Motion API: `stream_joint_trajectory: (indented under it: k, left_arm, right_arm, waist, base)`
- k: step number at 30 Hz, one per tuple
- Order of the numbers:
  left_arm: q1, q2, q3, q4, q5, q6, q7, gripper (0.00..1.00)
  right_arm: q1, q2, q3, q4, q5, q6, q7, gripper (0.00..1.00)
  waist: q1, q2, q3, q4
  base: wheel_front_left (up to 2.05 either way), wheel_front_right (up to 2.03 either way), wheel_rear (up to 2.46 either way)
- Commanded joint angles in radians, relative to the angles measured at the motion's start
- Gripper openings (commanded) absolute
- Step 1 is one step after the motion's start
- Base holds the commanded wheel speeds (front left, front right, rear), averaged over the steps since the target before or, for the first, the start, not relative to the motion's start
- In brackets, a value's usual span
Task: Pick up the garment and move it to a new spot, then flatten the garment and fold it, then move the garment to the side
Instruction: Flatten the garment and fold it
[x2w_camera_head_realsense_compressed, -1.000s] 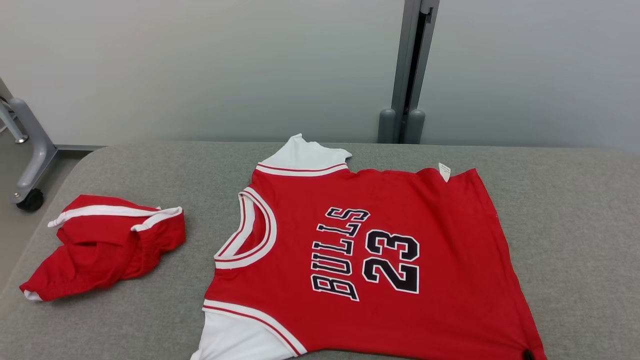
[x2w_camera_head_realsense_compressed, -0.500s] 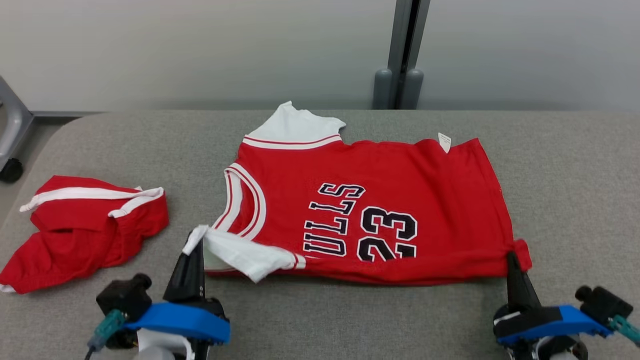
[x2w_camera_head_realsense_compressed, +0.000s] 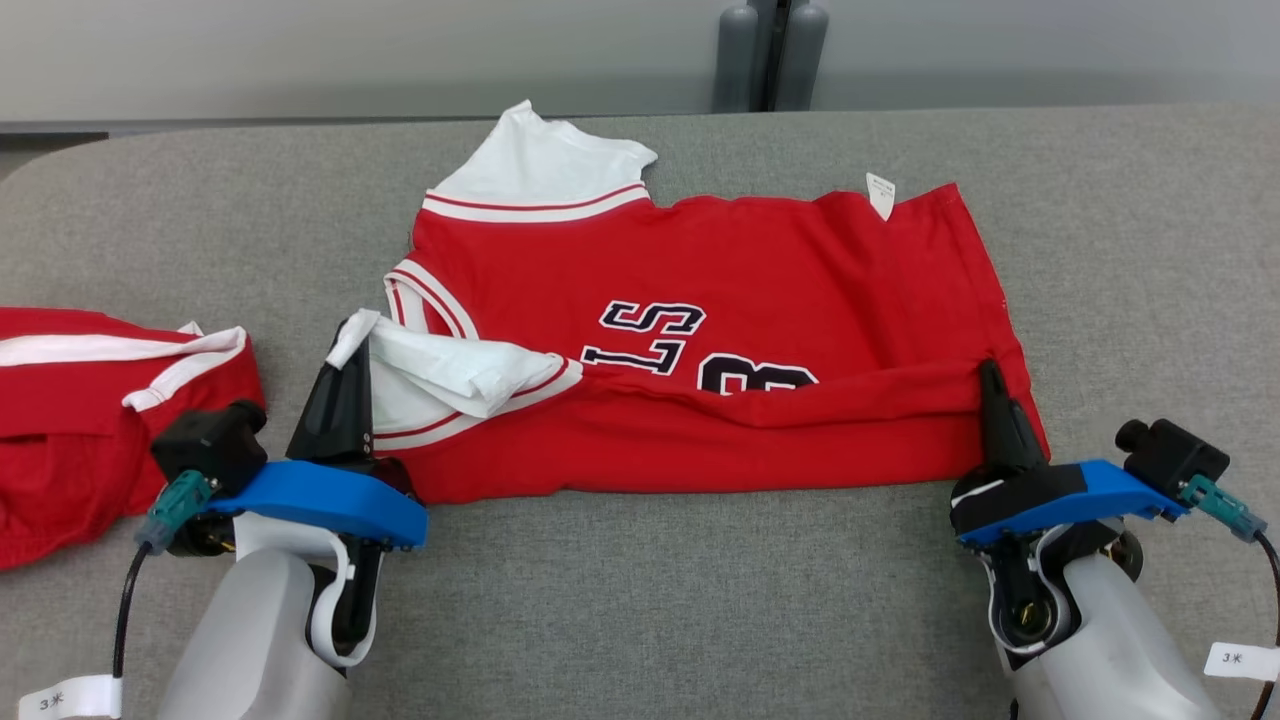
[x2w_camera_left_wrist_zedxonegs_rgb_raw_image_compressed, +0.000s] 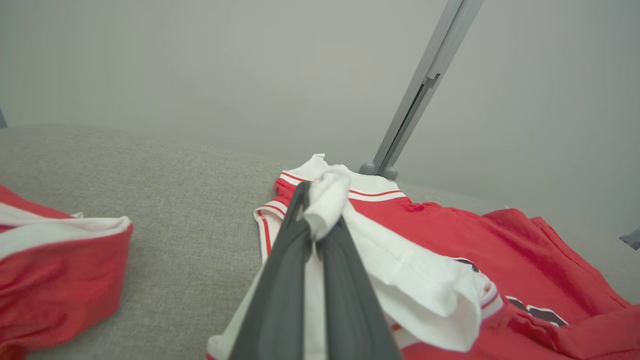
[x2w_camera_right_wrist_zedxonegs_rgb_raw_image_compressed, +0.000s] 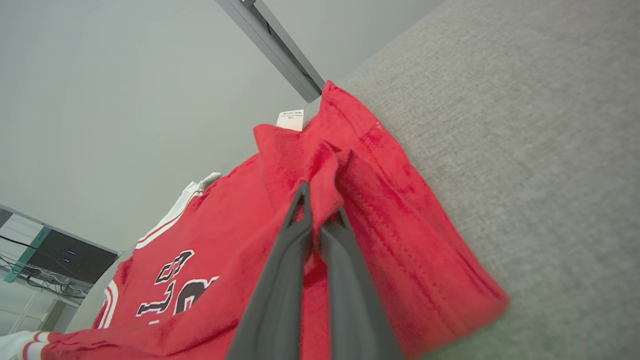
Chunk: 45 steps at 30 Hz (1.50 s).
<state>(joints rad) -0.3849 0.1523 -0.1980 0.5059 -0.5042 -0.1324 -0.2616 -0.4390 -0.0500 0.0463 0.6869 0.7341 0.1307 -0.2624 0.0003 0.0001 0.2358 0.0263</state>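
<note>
left gripper (x2w_camera_head_realsense_compressed: 345, 338): jaws closed tight, the tip of the white sleeve (x2w_camera_head_realsense_compressed: 440, 365) is pinched between the fingertips; cloth is seen bunched over the fingertips in the left wrist view.
right gripper (x2w_camera_head_realsense_compressed: 990, 378): jaws closed tight, the red hem corner (x2w_camera_head_realsense_compressed: 1010, 345) is pinched; a small fold of cloth is clamped, seen in the right wrist view.
jersey (x2w_camera_head_realsense_compressed: 760, 250): lies sideways on the grey padded surface (x2w_camera_head_realsense_compressed: 640, 600), collar toward the robot's left, hem toward its right; the near long side is turned up and over, the lower part of the lettering (x2w_camera_head_realsense_compressed: 650, 335) is covered.
step judged: lengthwise fold, roughly half carried over.
how done well: both pinches should be moved away from the robot together, at one height and pace, so the fold line is kept straight.
tension: the span between the grippers should be held lightly taut; the sag seen mid-span should be taken out before lay-down.
target: the near edge should be laid along the jersey's middle, sleeve tip by the collar.
release: cloth should be set down first, then let go, or the sleeve may be flicked back.
risk: red shorts (x2w_camera_head_realsense_compressed: 90, 420) lie near the left arm; they should not be dragged.
arm pose: left forearm (x2w_camera_head_realsense_compressed: 260, 640) and right forearm (x2w_camera_head_realsense_compressed: 1110, 640) rise from the bottom of the head view, well apart, fingers pointed away and slightly raised, tips about level.
</note>
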Motion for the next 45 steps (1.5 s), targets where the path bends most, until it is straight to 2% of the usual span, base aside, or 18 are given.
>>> stream_joint_trajectory:
  k: [1, 5, 6, 7, 14, 19, 27, 33, 45]
  left_arm:
    - [-0.017, 0.006, 0.006, 0.004, -0.003, 0.003, -0.005, 0.00]
    - [-0.059, 0.018, 0.012, 0.022, 0.005, 0.003, -0.005, 0.00]
    - [-0.063, 0.016, 0.023, 0.017, 0.007, 0.003, -0.005, 0.26]
    - [-0.062, 0.013, 0.027, 0.014, 0.011, 0.003, -0.005, 1.00]
    - [0.006, 0.022, 0.099, -0.049, 0.101, 0.003, -0.004, 1.00]
    - [0.116, 0.000, 0.134, -0.095, 0.186, 0.003, -0.004, 1.00]
    - [0.266, -0.033, 0.142, -0.077, 0.250, 0.003, -0.004, 1.00]
    - [0.353, -0.062, 0.163, -0.067, 0.272, 0.003, -0.004, 1.00]
    - [0.398, -0.096, 0.187, -0.069, 0.269, 0.003, -0.004, 1.00]
  right_arm:
    - [-0.021, -0.002, -0.004, 0.006, -0.001, 0.000, -0.003, 0.00]
    - [-0.058, -0.002, -0.029, 0.028, -0.036, 0.000, -0.003, 0.00]
    - [-0.062, -0.002, -0.043, 0.026, -0.069, 0.000, -0.003, 0.72]
    - [-0.066, -0.002, -0.055, 0.017, -0.116, 0.000, -0.003, 1.00]
    - [0.015, -0.002, -0.152, -0.132, -0.486, 0.000, -0.003, 1.00]
    - [0.113, -0.001, -0.138, -0.231, -0.620, 0.000, -0.003, 1.00]
    - [0.269, -0.001, -0.128, -0.240, -0.653, 0.000, -0.003, 1.00]
    - [0.356, -0.002, -0.125, -0.230, -0.626, 0.000, -0.003, 1.00]
    - [0.374, -0.002, -0.105, -0.226, -0.610, 0.000, -0.003, 1.00]
  waist:
    - [-0.0003, -0.0001, 0.013, 0.006]
    - [-0.0003, -0.0001, 0.038, 0.005]
    - [-0.0003, -0.0001, 0.040, 0.004]
    - [-0.0003, -0.0001, 0.043, 0.003]
    - [-0.0003, -0.0001, 0.032, -0.004]
    - [-0.0003, -0.0001, -0.005, -0.007]
    - [-0.0003, -0.0001, -0.108, -0.012]
    - [-0.0003, -0.0001, -0.171, -0.016]
    - [-0.0003, -0.0001, -0.200, -0.031]
  base:
    - [0.00, 0.00, 0.00]
    - [0.00, 0.00, 0.00]
    - [0.00, 0.00, 0.00]
    - [0.00, 0.00, 0.00]
    - [0.00, 0.00, 0.00]
    - [0.00, 0.00, 0.00]
    - [0.00, 0.00, 0.00]
    - [0.00, 0.00, 0.00]
    - [0.00, 0.00, 0.00]
